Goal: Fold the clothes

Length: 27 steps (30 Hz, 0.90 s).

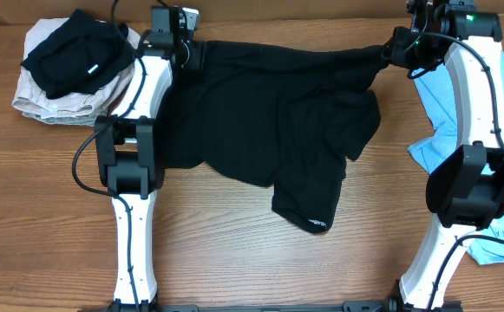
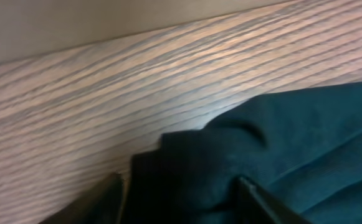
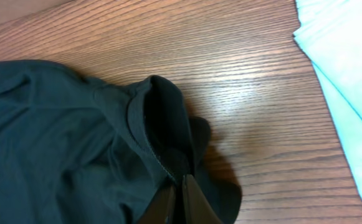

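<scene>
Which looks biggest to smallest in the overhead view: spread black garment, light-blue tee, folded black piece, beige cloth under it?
1. spread black garment.
2. light-blue tee, partly hidden by the right arm and frame edge.
3. folded black piece and beige cloth: unranked, the black one covers much of the beige.

I see my left gripper (image 2: 179, 194) with fingertips (image 2: 263, 198) apart at frame bottom, a bunched edge of the black garment (image 2: 286, 146) between them on the wood-grain table (image 2: 137, 93), grip unclear.

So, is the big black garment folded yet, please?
Not folded: the black garment lies spread out and rumpled, one corner pinched by the right gripper.
</scene>
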{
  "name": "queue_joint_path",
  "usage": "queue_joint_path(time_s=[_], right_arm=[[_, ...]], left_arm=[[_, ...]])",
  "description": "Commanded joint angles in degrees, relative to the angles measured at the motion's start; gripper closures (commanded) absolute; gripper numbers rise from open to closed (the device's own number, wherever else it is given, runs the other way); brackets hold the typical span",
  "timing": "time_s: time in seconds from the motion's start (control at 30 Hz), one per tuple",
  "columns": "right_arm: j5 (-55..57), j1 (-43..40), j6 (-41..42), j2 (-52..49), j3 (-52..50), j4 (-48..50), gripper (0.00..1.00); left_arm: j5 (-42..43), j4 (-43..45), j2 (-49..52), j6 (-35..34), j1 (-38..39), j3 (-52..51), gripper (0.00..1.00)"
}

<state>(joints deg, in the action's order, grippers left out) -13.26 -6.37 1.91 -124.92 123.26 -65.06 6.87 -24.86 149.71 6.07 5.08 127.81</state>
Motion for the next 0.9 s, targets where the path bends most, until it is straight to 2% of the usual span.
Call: queue_joint_path(time_s=[0.0,0.2,0.3,0.43,0.6,0.87], right_arm=[[1.6,-0.4,-0.4,2.4,0.5,0.4,0.96],[1.6,-0.4,-0.4,2.4,0.5,0.3,0.96],[1.6,-0.4,-0.4,2.4,0.5,0.1,0.96],[1.6,-0.4,-0.4,2.4,0.5,0.1,0.96],[1.6,-0.4,-0.4,2.4,0.5,0.1,0.96],[-4.3,-0.4,-0.4,2.6,0.5,-0.7,0.96]], left_arm=[[0.1,1.0,1.4,0.6,1.6,0.5,0.54],[-0.5,1.7,1.4,0.2,1.7,0.5,0.88],[-0.5,1.4,1.4,0.2,1.7,0.5,0.94],[-1.7,-0.2,0.1,-0.6,1.6,2.2,0.96],[-6.4,-4.9,-4.4,-5.0,1.0,7.0,0.96],[-6.4,-14.2,-11.3,-5.0,-0.2,11.7,0.96]])
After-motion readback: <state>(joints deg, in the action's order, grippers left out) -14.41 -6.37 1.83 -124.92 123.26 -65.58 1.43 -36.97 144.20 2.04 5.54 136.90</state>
